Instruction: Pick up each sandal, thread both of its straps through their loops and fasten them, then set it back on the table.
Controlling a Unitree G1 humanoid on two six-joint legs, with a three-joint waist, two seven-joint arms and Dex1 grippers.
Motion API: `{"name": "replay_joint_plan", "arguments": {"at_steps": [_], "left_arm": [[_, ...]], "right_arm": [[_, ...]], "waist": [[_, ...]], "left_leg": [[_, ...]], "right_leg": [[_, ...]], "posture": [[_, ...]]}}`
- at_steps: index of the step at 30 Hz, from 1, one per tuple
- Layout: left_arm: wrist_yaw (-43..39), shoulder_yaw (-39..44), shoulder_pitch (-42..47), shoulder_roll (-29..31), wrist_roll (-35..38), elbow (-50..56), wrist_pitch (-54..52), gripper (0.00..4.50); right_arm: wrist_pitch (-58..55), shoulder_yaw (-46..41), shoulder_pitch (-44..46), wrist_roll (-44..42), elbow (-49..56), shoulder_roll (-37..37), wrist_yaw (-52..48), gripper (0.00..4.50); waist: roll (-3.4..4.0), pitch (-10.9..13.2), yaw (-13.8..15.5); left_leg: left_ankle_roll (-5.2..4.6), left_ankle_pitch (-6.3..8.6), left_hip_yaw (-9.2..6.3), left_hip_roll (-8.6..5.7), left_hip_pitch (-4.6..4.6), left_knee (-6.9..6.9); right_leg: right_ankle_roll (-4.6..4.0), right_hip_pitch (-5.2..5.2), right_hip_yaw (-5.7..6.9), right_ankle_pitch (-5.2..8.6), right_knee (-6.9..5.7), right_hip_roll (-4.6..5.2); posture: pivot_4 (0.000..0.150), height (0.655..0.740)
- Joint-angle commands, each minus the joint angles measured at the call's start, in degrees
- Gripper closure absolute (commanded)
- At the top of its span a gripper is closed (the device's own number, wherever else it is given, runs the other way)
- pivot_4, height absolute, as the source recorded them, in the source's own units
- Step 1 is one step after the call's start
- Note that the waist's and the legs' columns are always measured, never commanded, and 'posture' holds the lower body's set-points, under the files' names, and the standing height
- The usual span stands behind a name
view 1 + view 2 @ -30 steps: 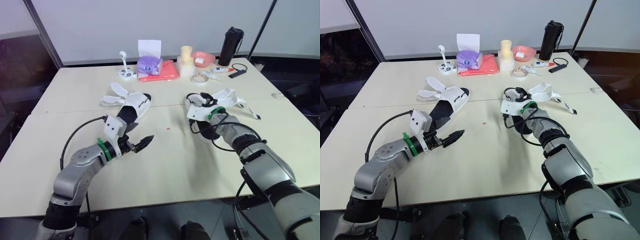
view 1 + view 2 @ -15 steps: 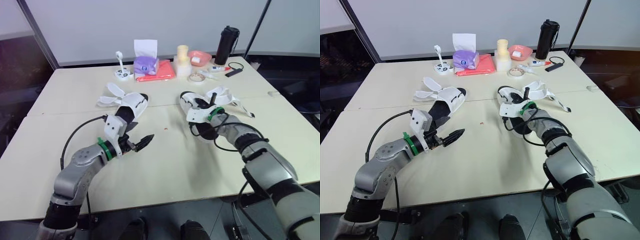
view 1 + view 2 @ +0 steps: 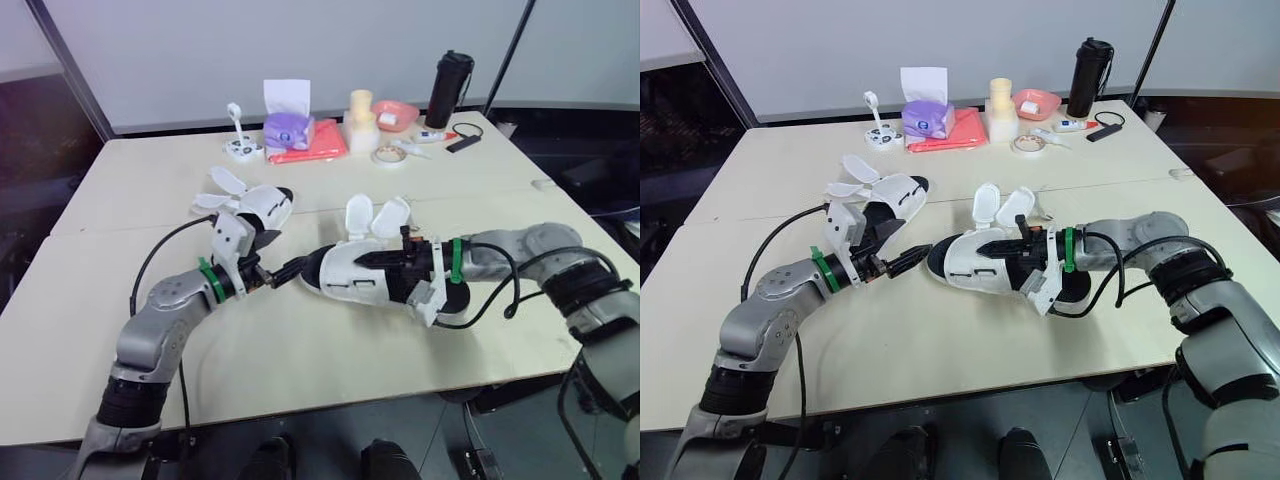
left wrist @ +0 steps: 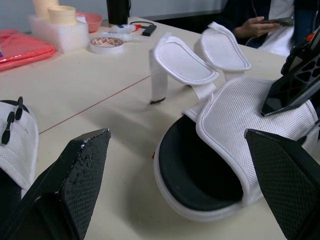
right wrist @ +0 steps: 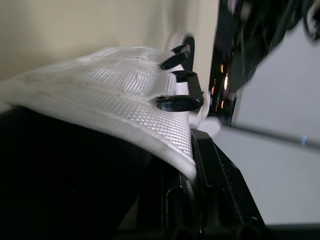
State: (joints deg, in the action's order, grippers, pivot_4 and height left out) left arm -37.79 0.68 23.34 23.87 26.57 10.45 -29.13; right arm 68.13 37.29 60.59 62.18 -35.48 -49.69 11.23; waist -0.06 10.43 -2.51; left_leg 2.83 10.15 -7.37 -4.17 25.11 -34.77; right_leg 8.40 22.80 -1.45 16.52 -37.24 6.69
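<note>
A white sandal [image 3: 345,275] with a black insole is held sole down just above the middle of the table [image 3: 330,350], toe toward my left arm. Its two straps [image 3: 358,214] stand up, unfastened. My right gripper [image 3: 378,260] is shut on the sandal's white mesh upper [image 5: 125,95], next to the black loops [image 5: 177,102]. My left gripper [image 3: 288,269] is open, just short of the sandal's toe [image 4: 200,180], which sits between its fingers [image 4: 75,180] without touching them. A second white sandal [image 3: 262,205] lies behind my left forearm, straps loose.
Along the far edge stand a purple tissue box [image 3: 285,125], a red cloth [image 3: 312,150], a tape roll [image 3: 383,155], stacked cups [image 3: 360,120], a pink bowl [image 3: 397,113] and a black bottle [image 3: 442,90]. A person holding a phone [image 4: 260,20] sits beyond the table.
My right arm has carried the sandal from the right of centre to the table's middle, toe toward my left gripper, straps now upright. The left gripper edged toward it. The camera shifted.
</note>
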Motion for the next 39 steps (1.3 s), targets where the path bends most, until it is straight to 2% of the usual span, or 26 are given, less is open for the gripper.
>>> {"name": "replay_joint_plan", "arguments": {"at_steps": [1, 9, 13, 18, 21, 23, 26, 28, 32, 34, 36, 37, 39], "left_arm": [[-0.4, -0.26, 1.22, -0.34, -0.26, 1.08, 1.32, 0.0], [0.61, 0.0, -0.47, -0.48, -0.07, 3.55, 0.51, 0.0], [1.15, 0.05, -1.05, -0.55, 0.07, 4.59, 0.1, 0.0], [1.51, -0.04, -0.96, -0.82, 0.04, 4.72, 0.03, 0.0], [1.49, -0.32, -0.61, -1.06, -0.04, 4.41, 0.2, 0.0], [1.16, -0.59, -0.51, -0.99, -0.2, 4.24, 0.27, 0.0], [-0.1, -1.35, -0.53, -0.35, -0.48, 4.02, 0.27, 0.0], [-1.66, -2.12, -0.56, 0.69, -0.95, 3.63, 0.69, 0.0], [-5.68, -3.89, -0.33, 3.33, -3.41, 1.54, 3.54, 0.0], [-7.34, -4.87, -0.24, 4.22, -4.76, 0.07, 5.42, 0.0], [-8.77, -5.5, 0.33, 4.56, -5.8, -2.26, 7.17, 0.0], [-9.59, -5.77, 0.82, 4.64, -6.25, -3.56, 7.95, 0.0], [-11.54, -6.52, 2.15, 4.74, -7.19, -6.67, 9.79, 0.0]], "right_arm": [[-0.02, 3.56, 4.82, 10.88, -2.0, 0.68, 11.91, 4.42], [-7.64, 20.57, 13.09, 31.35, -8.51, 4.57, 39.57, 4.42], [-11.33, 26.9, 16.61, 35.97, -13.02, 7.25, 48.64, 4.42], [-12.27, 30.76, 19.37, 36.38, -19.1, 10.16, 52.74, 4.42], [-10.32, 31.81, 19.76, 34.92, -20.7, 10.77, 52.24, 3.47], [-9.02, 31.71, 19.81, 33.61, -21.41, 10.66, 51.07, 2.49], [-6.66, 30.45, 19.81, 30.54, -22.99, 10.2, 47.11, 1.01], [-3.16, 28.86, 19.63, 26.91, -23.99, 8.88, 40.81, 0.03], [8.65, 21.53, 17.48, 11.18, -27.22, 3.97, 17.78, 0.03], [11.59, 18.03, 15.6, 2.38, -28.43, 2.19, 6.66, 0.03], [12.2, 15.0, 11.82, -9.72, -26.91, -0.43, -6.19, 0.03], [9.55, 14.05, 8.5, -18.36, -22.57, -2.87, -13.92, 0.03], [-5.61, 12.75, -1.46, -41.93, -3.12, -10.75, -31.09, 0.03]], "waist": [[0.0, 0.0, 0.07], [-0.01, 0.0, -0.01], [-0.02, -0.01, -0.03], [-0.01, -0.01, -0.05], [-0.01, -0.01, -0.07], [-0.01, -0.01, -0.06], [-0.01, -0.01, -0.06], [-0.01, -0.01, -0.1], [-0.01, -0.01, 0.12], [-0.02, 0.0, 0.08], [-0.03, 0.0, -0.2], [-0.03, 0.0, -0.23], [-0.03, 0.0, -0.08]], "left_leg": [[0.06, -0.03, 0.0, 0.0, 0.0, 0.01], [0.41, -0.25, 0.11, -0.01, 0.0, 0.22], [0.62, -0.48, 0.28, 0.0, -0.05, 0.68], [0.67, -0.52, 0.3, 0.02, -0.07, 0.81], [0.67, -0.52, 0.31, 0.02, -0.07, 0.81], [0.66, -0.53, 0.31, 0.02, -0.08, 0.81], [0.66, -0.53, 0.31, 0.02, -0.08, 0.8], [0.64, -0.54, 0.31, 0.02, -0.08, 0.8], [0.59, -0.54, 0.32, 0.01, -0.27, 0.8], [0.47, -0.5, 0.3, 0.01, -0.36, 0.77], [0.0, -0.21, 0.34, 0.02, -0.82, 0.8], [-0.05, -0.18, 0.35, 0.04, -0.95, 0.81], [-0.09, -0.16, 0.35, 0.08, -1.01, 0.81]], "right_leg": [[0.0, 0.01, 0.0, 0.0, -0.01, 0.0], [-0.02, 0.26, -0.18, 0.01, -0.11, 0.0], [-0.08, 0.5, -0.39, 0.03, -0.18, 0.0], [-0.15, 0.56, -0.4, 0.07, -0.24, 0.0], [-0.15, 0.55, -0.4, 0.07, -0.24, 0.0], [-0.15, 0.55, -0.4, 0.07, -0.24, 0.0], [-0.15, 0.54, -0.4, 0.07, -0.24, -0.01], [-0.15, 0.53, -0.39, 0.07, -0.24, -0.01], [-0.15, 0.27, -0.38, 0.07, -0.2, 0.0], [-0.14, 0.08, -0.34, 0.07, -0.09, 0.0], [-0.14, -0.44, -0.33, 0.07, 0.09, 0.01], [-0.14, -0.58, -0.33, 0.08, 0.11, 0.0], [-0.13, -0.66, -0.33, 0.08, 0.12, 0.02]], "posture": [[0.15, 0.74], [0.15, 0.74], [0.15, 0.74], [0.15, 0.74], [0.15, 0.74], [0.15, 0.74], [0.15, 0.74], [0.15, 0.74], [0.15, 0.74], [0.15, 0.74], [0.15, 0.74], [0.15, 0.74], [0.15, 0.74]]}}
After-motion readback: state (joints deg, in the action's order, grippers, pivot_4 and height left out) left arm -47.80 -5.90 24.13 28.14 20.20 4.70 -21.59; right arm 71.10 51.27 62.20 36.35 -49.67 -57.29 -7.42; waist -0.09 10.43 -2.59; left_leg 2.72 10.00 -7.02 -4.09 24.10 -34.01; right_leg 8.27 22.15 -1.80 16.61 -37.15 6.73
